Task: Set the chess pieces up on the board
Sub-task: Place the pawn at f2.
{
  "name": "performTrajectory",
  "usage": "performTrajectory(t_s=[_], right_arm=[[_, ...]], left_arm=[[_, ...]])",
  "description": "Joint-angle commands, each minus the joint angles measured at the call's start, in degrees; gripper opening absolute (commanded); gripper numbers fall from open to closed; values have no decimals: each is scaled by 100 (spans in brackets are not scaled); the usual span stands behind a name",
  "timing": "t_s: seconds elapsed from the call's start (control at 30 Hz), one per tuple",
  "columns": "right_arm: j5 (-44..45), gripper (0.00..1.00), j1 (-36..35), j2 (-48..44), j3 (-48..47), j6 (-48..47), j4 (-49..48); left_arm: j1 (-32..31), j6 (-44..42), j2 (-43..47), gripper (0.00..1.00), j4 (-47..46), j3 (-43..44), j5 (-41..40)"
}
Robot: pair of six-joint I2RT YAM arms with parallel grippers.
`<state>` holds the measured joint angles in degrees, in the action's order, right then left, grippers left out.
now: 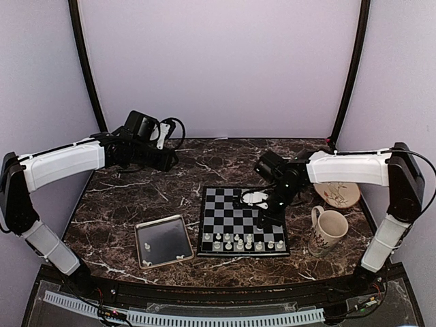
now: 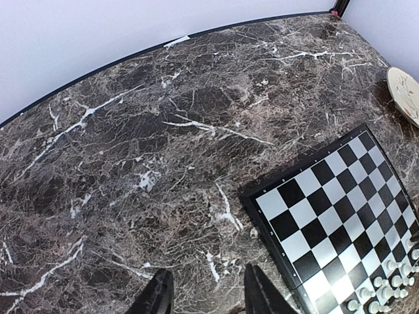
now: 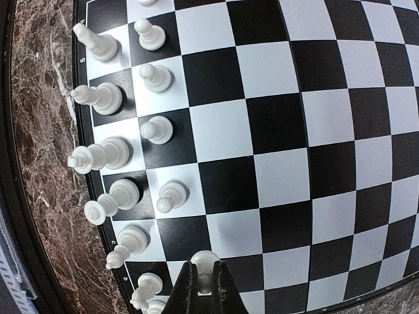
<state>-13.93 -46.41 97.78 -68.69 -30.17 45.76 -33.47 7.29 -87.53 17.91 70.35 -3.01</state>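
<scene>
1. Along the near edge, left of centre, lies a small silver-rimmed metal tray (image 1: pixel 163 242) with a few tiny whitish figures in it.
2. Just right of it sits the flat black-and-light-grey chequered chessboard (image 1: pixel 235 211) (image 3: pixel 275 163). Whitish translucent chess pieces (image 1: pixel 238 242) (image 3: pixel 105 98) stand in its two rows closest to the near edge, and the second row is only partly filled.
3. Toward the near right corner, a cream ceramic mug (image 1: pixel 329 230) stands upright off the board.
4. The right gripper (image 1: pixel 262 216) (image 3: pixel 201 275) hangs over the board's right half. Its fingers are pinched narrow on a whitish pawn (image 3: pixel 204 261) at the end of that second row. I can't tell whether the pawn touches the square.
5. A cream patterned plate (image 1: pixel 338 195) rests by the right edge, behind the mug.
6. Toward the far left corner, the left gripper (image 1: pixel 170 160) (image 2: pixel 206 288) hovers above the bare dark marble table (image 2: pixel 131 163). Its fingers are parted and hold nothing, and it is well apart from the pieces.
</scene>
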Motion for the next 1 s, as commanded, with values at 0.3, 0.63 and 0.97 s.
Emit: performTrajectory(t_s=[0.3, 0.63, 0.97], right_arm=[[-286, 6, -114, 41, 225, -166, -237], [-284, 6, -180, 182, 462, -221, -254], [-110, 7, -231, 154, 556, -155, -414]], left_arm=[[25, -61, -54, 39, 125, 108, -23], [25, -75, -106, 39, 170, 137, 2], [26, -70, -149, 39, 196, 163, 41]])
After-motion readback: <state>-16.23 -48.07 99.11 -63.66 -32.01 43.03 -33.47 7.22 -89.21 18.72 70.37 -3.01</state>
